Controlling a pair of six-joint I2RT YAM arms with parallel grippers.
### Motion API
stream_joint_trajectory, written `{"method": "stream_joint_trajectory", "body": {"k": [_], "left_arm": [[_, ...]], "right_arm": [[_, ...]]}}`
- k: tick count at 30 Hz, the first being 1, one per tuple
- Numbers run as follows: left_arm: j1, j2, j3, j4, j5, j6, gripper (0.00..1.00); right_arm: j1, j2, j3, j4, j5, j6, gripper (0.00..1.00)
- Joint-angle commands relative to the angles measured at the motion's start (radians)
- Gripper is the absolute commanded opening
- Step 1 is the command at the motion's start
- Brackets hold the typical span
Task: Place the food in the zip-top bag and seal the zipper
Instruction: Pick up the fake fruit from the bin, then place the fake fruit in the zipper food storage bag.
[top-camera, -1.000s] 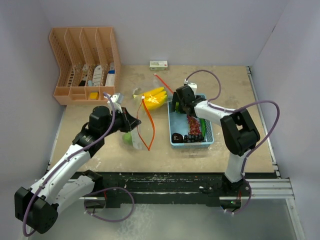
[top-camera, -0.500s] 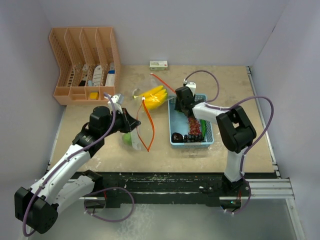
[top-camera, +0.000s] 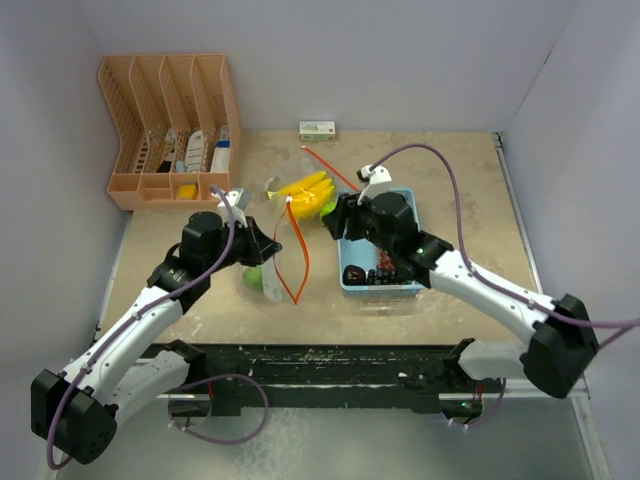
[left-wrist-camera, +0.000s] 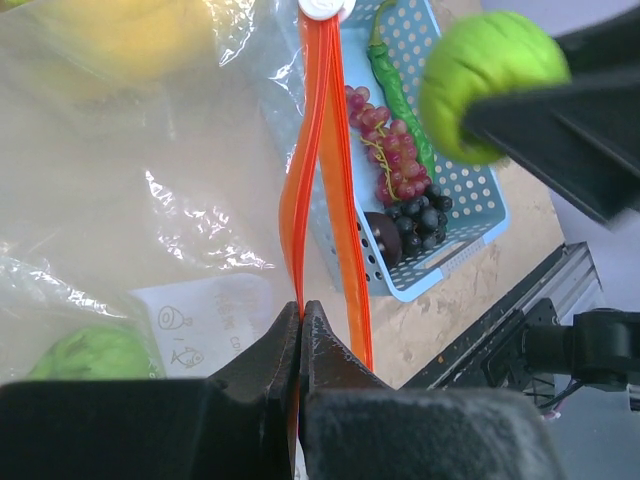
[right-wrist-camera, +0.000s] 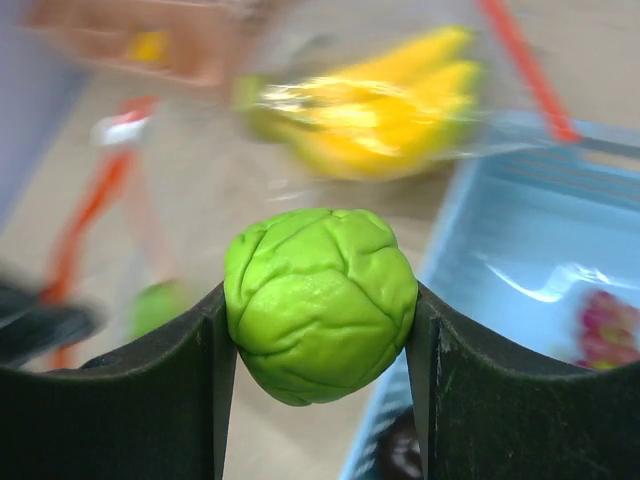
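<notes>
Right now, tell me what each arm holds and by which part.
Right fingers clamp the green fruit by its two sides. Left fingers pinch the bag by its orange zipper strip.

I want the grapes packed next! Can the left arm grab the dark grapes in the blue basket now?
Probably not. The left gripper is shut on the bag's orange zipper strip, so it isn't free to grab anything. The dark grapes lie apart from it, over in the basket.

Left tool (left-wrist-camera: 301, 312) tight on orange zipper (left-wrist-camera: 322, 150) — round green fruit (left-wrist-camera: 487, 85) near blue basket (left-wrist-camera: 465, 195)
</notes>
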Motion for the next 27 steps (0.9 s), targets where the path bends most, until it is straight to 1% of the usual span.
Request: {"method": "stream_joint_trajectory", "body": {"k": [1,3,5,9,13,15,17,20,24,26,27], "left_arm": [[-0.003,0.002,0.036,0.03,0.003,0.012,0.0],[-0.002,0.001,0.036,0.035,0.007,0.007,0.0],[-0.002,0.002,0.04,0.041,0.015,0.0,0.0],[-0.002,0.006,0.049,0.045,0.029,-0.012,0.0],[-0.002,0.002,0.058,0.041,0.037,-0.02,0.0],[-0.002,-0.004,0.063,0.037,0.043,-0.024,0.0],[-0.002,-0.016,0.069,0.029,0.053,-0.026,0.0],[-0.002,-0.039,0.083,0.003,0.059,-0.023,0.0],[-0.003,-0.067,0.088,-0.025,0.063,-0.02,0.0],[-0.002,-0.075,0.083,-0.03,0.071,-0.024,0.0],[-0.003,-0.078,0.078,-0.028,0.075,-0.027,0.0]], "right_arm": [[0.038,-0.133,-0.106,0.196,-0.443,-0.062,0.26],[0.061,-0.164,-0.141,0.259,-0.547,-0.074,0.28],[0.085,-0.164,-0.157,0.292,-0.605,-0.093,0.28],[0.151,-0.094,-0.137,0.323,-0.657,-0.108,0.27],[0.196,-0.005,-0.107,0.358,-0.64,-0.105,0.26],[0.199,0.041,-0.08,0.316,-0.563,-0.096,0.25],[0.199,0.086,-0.05,0.249,-0.42,-0.089,0.22],[0.2,0.11,-0.026,0.175,-0.252,-0.061,0.2],[0.201,0.104,-0.016,0.157,-0.127,-0.033,0.2],[0.201,0.101,-0.001,0.15,-0.065,-0.017,0.22],[0.2,0.103,0.009,0.15,-0.048,-0.013,0.28]]}}
